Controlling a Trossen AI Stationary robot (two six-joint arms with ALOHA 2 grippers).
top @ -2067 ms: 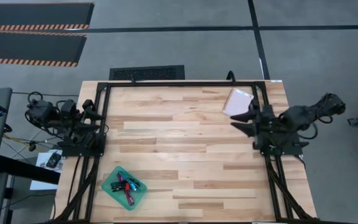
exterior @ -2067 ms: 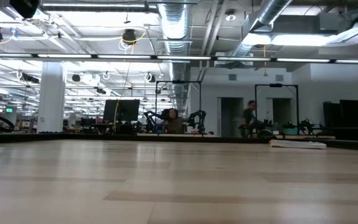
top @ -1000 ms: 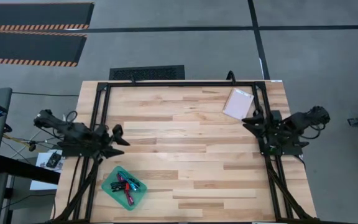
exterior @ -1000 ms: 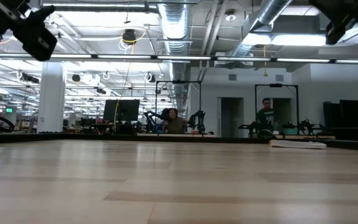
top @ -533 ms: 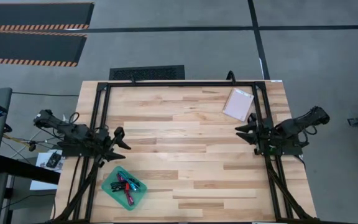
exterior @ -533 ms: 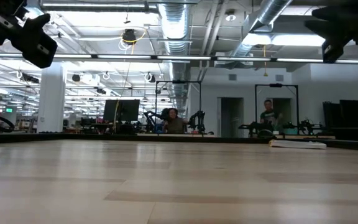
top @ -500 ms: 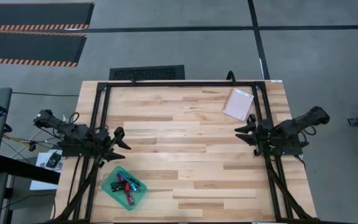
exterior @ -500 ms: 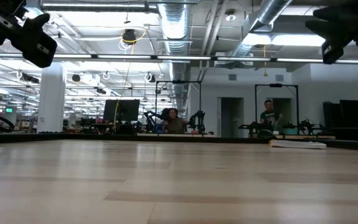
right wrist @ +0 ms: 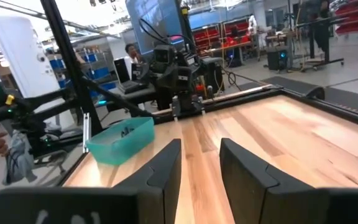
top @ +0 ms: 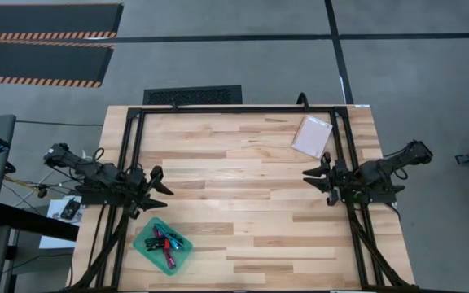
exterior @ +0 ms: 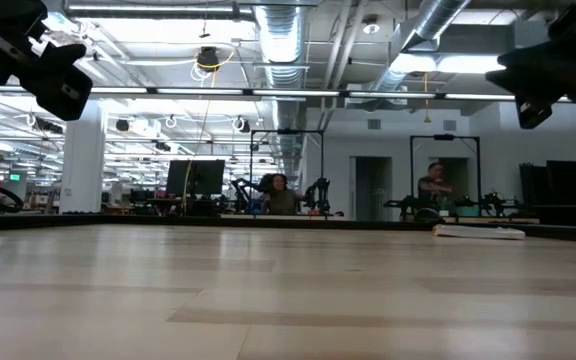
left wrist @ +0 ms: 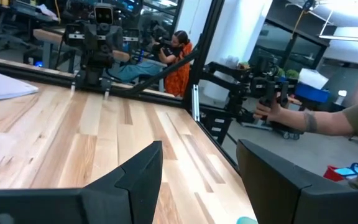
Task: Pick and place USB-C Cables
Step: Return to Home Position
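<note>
– Left hand (top: 159, 188) hangs at the bench's (top: 243, 203) 9 o'clock edge, fingers spread wide and empty. Right hand (top: 316, 181) is at 3 o'clock, parted and empty too.
– And the USB-C Cables (top: 168, 241)?
– In the green bin (top: 143, 242) at 7 o'clock, near the left hand. I'd fold each arm straight back, the left high over that bin, the right clear of the flat packet (top: 312, 136) at 1 o'clock. Mid-bench is open.

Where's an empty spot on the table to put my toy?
The wide middle of the table is bare, between the left gripper and the right gripper. Crowded: the green bin of cables beside the left gripper, and the packet beside the right one.
</note>
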